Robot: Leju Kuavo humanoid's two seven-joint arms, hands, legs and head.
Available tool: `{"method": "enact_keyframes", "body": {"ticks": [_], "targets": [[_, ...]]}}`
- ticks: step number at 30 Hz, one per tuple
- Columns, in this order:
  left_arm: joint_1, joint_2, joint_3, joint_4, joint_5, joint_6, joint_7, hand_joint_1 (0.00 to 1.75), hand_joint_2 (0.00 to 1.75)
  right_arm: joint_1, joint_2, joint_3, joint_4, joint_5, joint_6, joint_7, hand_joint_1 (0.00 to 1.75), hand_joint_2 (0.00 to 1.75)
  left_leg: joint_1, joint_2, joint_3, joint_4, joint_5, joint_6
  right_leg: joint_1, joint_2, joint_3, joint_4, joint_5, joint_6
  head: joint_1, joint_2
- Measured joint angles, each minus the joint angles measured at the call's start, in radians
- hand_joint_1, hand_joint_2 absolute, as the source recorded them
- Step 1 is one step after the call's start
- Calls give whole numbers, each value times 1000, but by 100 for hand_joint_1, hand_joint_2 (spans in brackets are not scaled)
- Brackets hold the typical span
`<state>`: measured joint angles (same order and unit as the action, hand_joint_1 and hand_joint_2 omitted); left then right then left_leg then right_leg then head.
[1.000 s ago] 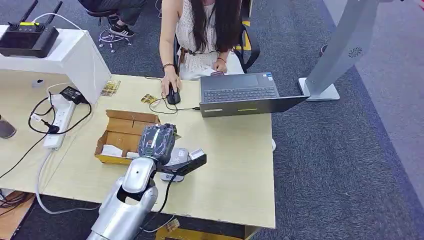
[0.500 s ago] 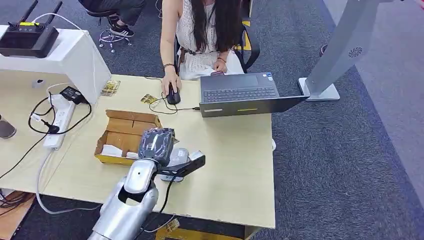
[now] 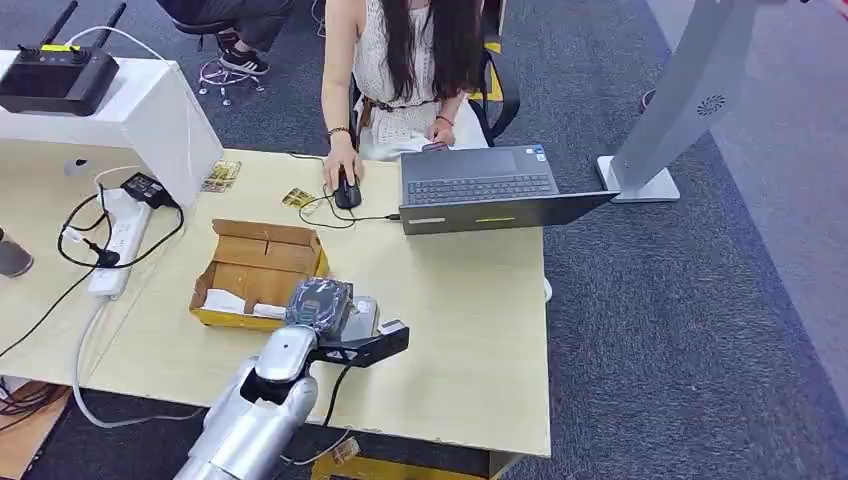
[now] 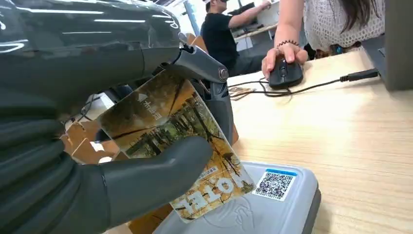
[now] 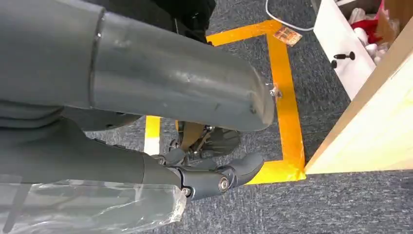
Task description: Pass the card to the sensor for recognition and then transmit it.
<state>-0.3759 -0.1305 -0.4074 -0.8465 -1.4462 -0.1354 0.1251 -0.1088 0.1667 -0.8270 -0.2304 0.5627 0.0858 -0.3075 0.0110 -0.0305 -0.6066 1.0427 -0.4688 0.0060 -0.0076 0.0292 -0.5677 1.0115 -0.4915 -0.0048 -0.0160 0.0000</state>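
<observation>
Fingers: left hand [image 4: 97, 161] fingers [image 4: 160, 161] pinch the card [image 4: 175, 141] between thumb and a dark finger, closed on it; right hand [image 5: 214, 178] fingers loosely curled, nothing seen in them, hanging near the floor
Card position: just above the sensor [image 4: 272, 204], lower printed edge over its grey top; contact cannot tell
Card axis: long side tilted, slanting down toward the sensor face
Nearer hand: left, directly over the sensor [image 3: 362, 318] on the worktop [image 3: 470, 330]
Next move (judgement): lower and flatten card onto sensor, then hand on to the person [image 3: 400, 70]
</observation>
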Motion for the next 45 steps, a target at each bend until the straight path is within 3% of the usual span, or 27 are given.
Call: {"method": "enact_keyframes", "body": {"ticks": [12,17,21,25,30,35,45], "targets": [[-13,2,0,16,9,11,-1,175,175,1,0,0,0,0,-1,-1,0,0,0,0,0,0,0,0,0,0,0,0,0,0,0,0],[-23,8,6,-42,11,199,13,175,175,16,2,-9,0,0,1,-33,0,0,0,0,0,0,0,0,0,0,0,0,0,0,0,0],[-73,22,13,-134,-35,275,34,175,175,21,3,-10,0,10,-1,-49,0,0,0,0,0,0,0,0,0,0,0,1,0,0,0,0],[-189,69,35,-190,-91,278,58,175,175,19,10,-10,2,35,-4,-40,0,0,1,-1,-1,0,2,-1,1,-1,-1,1,1,-1,0,0],[-363,145,44,-135,-92,317,83,175,175,12,9,-9,2,45,2,-14,0,0,1,-1,-1,0,3,-2,1,-1,-1,2,1,-2,0,0],[-408,185,45,-102,-92,323,89,175,175,11,9,-9,2,48,1,-10,0,0,1,-1,-1,0,3,-2,1,-1,-1,2,1,-2,0,0],[-425,196,45,-70,-93,325,98,175,175,12,8,-9,3,49,3,-7,0,0,1,-1,-1,0,2,-1,1,-1,-1,2,1,-2,0,0]]}}
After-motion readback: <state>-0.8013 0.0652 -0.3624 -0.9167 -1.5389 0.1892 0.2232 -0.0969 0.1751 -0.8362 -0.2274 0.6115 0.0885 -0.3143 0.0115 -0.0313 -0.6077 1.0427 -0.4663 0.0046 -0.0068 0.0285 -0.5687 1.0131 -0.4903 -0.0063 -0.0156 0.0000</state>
